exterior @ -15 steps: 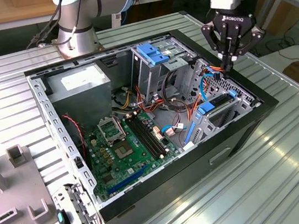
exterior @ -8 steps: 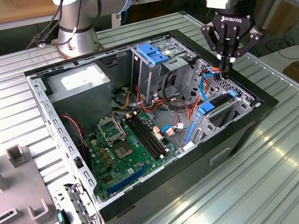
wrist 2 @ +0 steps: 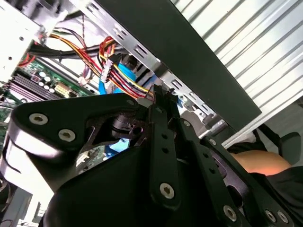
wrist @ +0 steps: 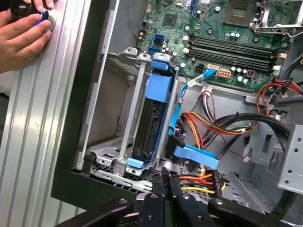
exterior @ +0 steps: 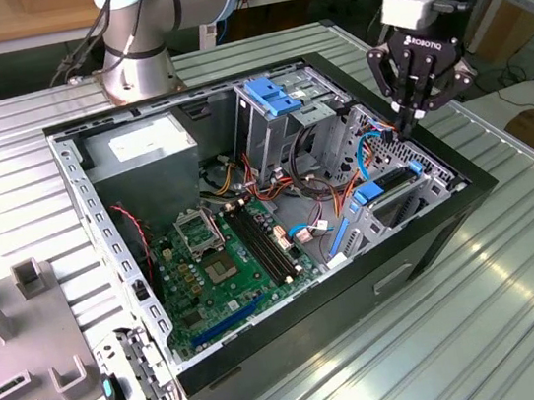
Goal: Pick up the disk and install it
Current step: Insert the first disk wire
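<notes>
The gripper (exterior: 406,126) hangs over the open computer case (exterior: 450,224), at the exterior view's right, close to the far corner of the drive cage (exterior: 381,159). Its black fingers (exterior: 411,105) are pressed close together at the tips, and they seem to pinch a plug with red, yellow and black wires (wrist: 196,179) in the first wrist view. I cannot tell for sure how hard they grip it.

The disk (wrist: 150,124) sits inside the drive cage, standing on its edge in a slot. Blue plastic rails (wrist: 156,90) run along it, and a blue tab (wrist: 134,162) shows at its near end in the first wrist view. In the exterior view the disk (exterior: 391,183) shows as a dark strip with blue ends, just beside and below the gripper. The gripper is not touching the disk.

A blue flat cable (wrist: 195,157) lies next to the disk. The green motherboard (exterior: 230,255) lies flat in the middle of the case. A person's hand (wrist: 21,35) rests on the metal table (exterior: 523,323) outside the case.
</notes>
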